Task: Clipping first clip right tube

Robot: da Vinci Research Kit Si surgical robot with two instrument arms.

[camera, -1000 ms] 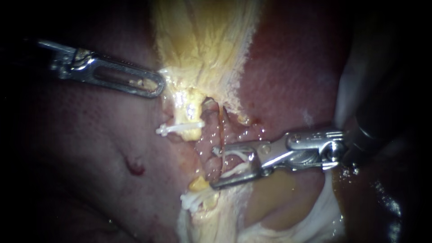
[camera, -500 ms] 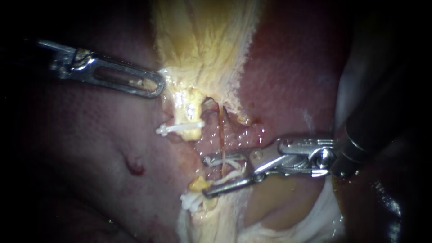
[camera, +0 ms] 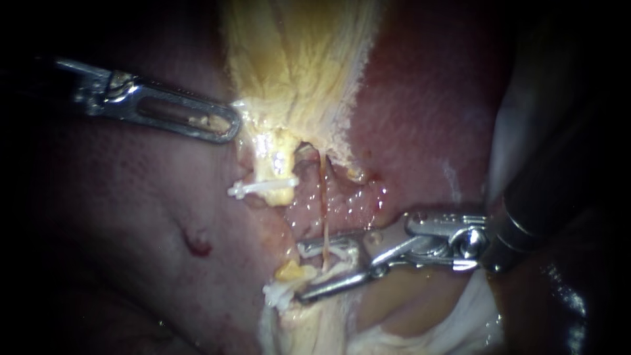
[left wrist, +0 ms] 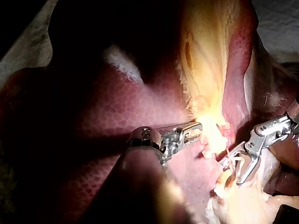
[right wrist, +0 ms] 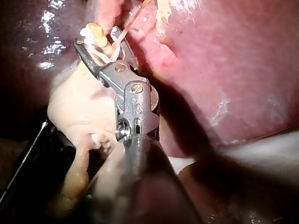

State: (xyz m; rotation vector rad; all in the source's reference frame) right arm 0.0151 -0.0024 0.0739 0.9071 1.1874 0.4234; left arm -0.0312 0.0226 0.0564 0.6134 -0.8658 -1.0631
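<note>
Endoscope, left instrument [camera: 227, 126]: shaft enters from 9 o'clock. The jaws lie together and the tip sits against the edge of the yellow tissue [camera: 296, 66]. No grip on that tissue can be made out.
Endoscope, right instrument [camera: 307, 269]: shaft enters from 3 o'clock. The jaws stand apart at 6 o'clock of centre, and both bear on the loaded clip [camera: 338, 253] carried between them.
Endoscope, right tube [camera: 324, 210]: a thin orange-brown strand at centre. It runs from the foot of the yellow tissue toward 6 o'clock and passes between the right instrument's jaws, across the loaded clip.
Endoscope, other clips: the upper clip [camera: 261, 189] lies across pale tissue at 9 o'clock of the right tube. The lower clip [camera: 277, 294] is just beside the lower jaw tip.
Endoscope, liver [camera: 118, 217]: red surface filling the 2 o'clock area.
Left wrist, left instrument [left wrist: 196, 129]: jaws together, tip touching the brightly lit yellow tissue [left wrist: 205, 56].
Left wrist, right instrument [left wrist: 233, 168]: ahead of and beside the left one. Its jaws are spread around the loaded clip [left wrist: 237, 161], and the right tube [left wrist: 224, 153] enters the gap.
Right wrist, right instrument [right wrist: 97, 37]: jaws apart, with the loaded clip [right wrist: 108, 52] seated between them.
Right wrist, right tube [right wrist: 133, 21]: runs into the jaw gap from ahead.
Right wrist, liver [right wrist: 224, 70]: lies beside the shaft.
</note>
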